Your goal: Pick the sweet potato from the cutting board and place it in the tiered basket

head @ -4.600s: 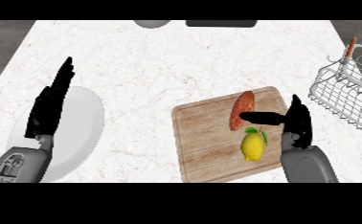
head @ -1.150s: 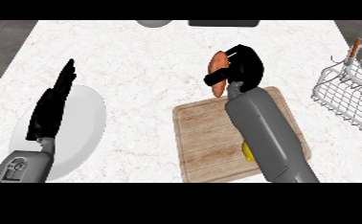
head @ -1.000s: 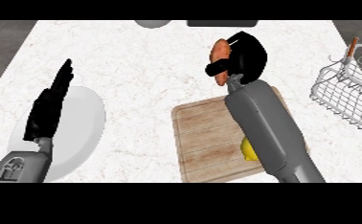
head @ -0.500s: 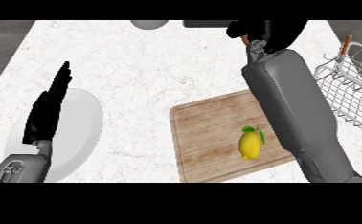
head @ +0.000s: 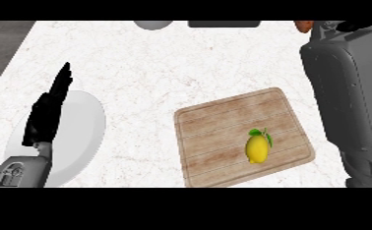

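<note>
Head view: right hand (head: 341, 26) barely shows, grip unreadable, probably carrying the sweet potato (head: 303, 25); tiered basket hidden, so it may miss; left hand (head: 49, 111) rests straight-fingered

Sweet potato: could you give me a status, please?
Left hand open, over plate. Right hand at top edge, beside sweet potato. Basket hidden behind arm.

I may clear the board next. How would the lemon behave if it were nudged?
The lemon is a smooth oval lying on its side on the flat cutting board, so it would probably roll rather than slide. It looks stiff. Its leaf might check the roll a little.
</note>
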`<state>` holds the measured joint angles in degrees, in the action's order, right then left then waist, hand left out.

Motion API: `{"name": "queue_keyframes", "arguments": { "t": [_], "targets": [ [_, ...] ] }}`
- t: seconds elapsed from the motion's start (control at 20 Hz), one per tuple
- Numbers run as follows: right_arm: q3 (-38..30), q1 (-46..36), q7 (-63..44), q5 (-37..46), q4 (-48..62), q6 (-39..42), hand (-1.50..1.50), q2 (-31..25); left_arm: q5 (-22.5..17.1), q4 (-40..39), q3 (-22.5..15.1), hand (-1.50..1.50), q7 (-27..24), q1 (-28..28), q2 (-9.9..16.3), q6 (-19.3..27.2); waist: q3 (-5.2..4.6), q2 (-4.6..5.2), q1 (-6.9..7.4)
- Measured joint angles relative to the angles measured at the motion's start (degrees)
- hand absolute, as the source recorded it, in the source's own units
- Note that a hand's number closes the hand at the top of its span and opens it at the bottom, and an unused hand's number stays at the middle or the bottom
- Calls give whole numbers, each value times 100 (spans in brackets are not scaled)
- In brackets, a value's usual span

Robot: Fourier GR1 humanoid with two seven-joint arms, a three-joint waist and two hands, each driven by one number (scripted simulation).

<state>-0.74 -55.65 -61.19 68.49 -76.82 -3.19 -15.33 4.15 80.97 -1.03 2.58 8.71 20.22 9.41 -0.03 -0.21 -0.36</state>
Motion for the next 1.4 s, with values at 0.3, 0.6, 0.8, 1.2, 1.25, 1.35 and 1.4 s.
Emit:
{"name": "queue_keyframes", "arguments": {
  "t": [0.3,0.6,0.8,1.2,1.25,1.35,1.4],
  "targets": [
    [-311,74,420,-88,444,301,150,-526,132,185,-63,0,49,-55,-114,3,2,17,48],
    [-271,320,626,239,770,803,150,-1197,152,240,-12,0,104,-52,-113,-38,1,16,36],
    [-388,556,867,357,921,1008,150,-1716,161,276,32,0,135,-67,-117,-75,2,17,31],
    [-860,1133,1659,0,882,1211,150,-2256,114,221,257,0,123,-8,-91,-284,2,17,31],
    [-939,1282,1759,-104,768,1215,150,-2273,125,255,252,0,134,-36,-108,-293,2,15,24],
    [-1131,1489,1983,-309,738,1155,150,-2310,206,254,215,0,139,-19,-171,-254,3,15,21],
    [-1222,1550,2073,-413,751,1155,150,-2321,205,251,218,0,37,-108,-190,-273,4,15,26]
  ]
}}
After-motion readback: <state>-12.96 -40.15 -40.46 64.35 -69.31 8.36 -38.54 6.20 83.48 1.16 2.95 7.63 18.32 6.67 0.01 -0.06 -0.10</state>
